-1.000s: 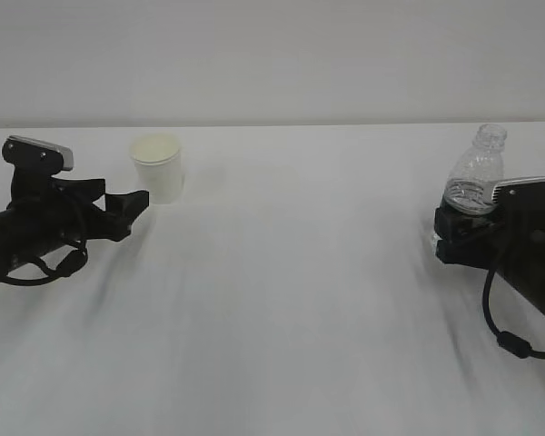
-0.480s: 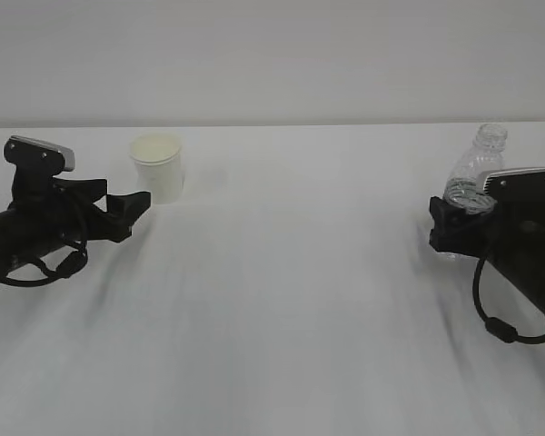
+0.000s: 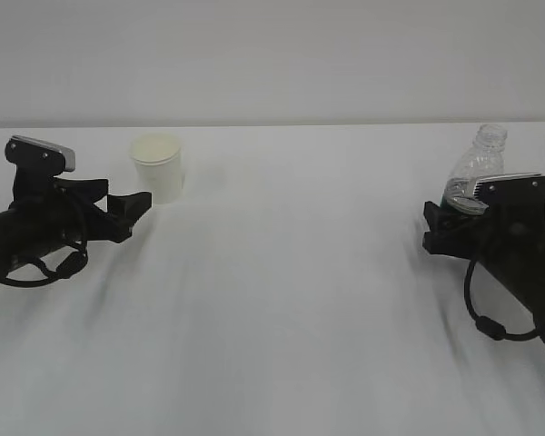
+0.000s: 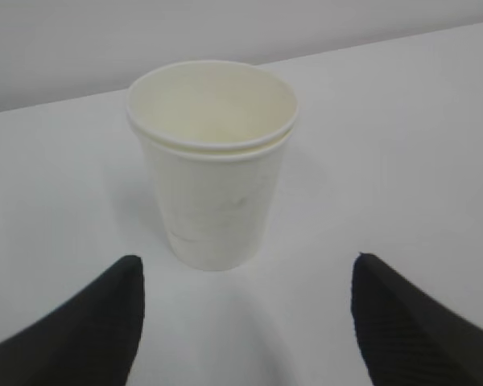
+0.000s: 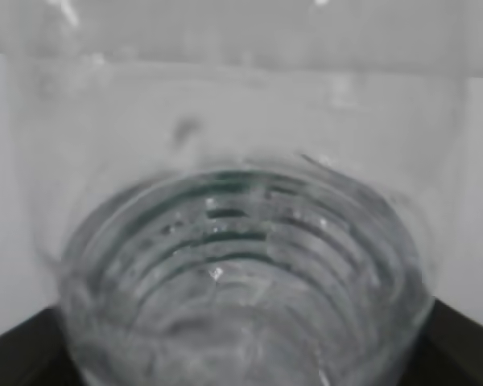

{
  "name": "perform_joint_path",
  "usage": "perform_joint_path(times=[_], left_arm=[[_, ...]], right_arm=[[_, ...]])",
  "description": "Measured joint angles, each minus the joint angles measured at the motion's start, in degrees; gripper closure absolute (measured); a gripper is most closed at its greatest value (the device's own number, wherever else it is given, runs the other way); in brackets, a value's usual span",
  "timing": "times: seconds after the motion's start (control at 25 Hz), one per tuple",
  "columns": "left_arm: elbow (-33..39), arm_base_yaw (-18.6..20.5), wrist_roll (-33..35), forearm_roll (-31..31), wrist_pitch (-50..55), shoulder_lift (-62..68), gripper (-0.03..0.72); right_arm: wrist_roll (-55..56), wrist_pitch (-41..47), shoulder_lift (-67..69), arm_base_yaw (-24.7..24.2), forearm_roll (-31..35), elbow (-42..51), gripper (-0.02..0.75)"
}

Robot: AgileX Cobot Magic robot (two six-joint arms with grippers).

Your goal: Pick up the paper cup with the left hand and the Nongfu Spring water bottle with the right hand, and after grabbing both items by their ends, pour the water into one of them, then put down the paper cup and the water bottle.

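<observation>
A: White tabletop [image 3: 282, 300], plain wall behind. At left of frame, what has changed?

B: Nothing: the left hand [image 3: 132, 207] stays just short of the paper cup [image 3: 158, 168], jaws spread wide, cup upright at upper left.

A: At right?

B: The right hand [image 3: 440, 232] has shifted leftward around the Nongfu Spring water bottle [image 3: 475, 177], which still stands upright between its parted jaws; no firm grip is evident. Both pickups appear to remain pending.
</observation>
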Motion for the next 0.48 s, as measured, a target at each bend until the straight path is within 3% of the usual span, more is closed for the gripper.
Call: perform_joint_path(times=[0.48], left_arm=[[0.0, 0.0, 0.0, 0.1, 0.0, 0.0, 0.112]], right_arm=[[0.0, 0.0, 0.9, 0.0, 0.0, -1.8, 0.151]])
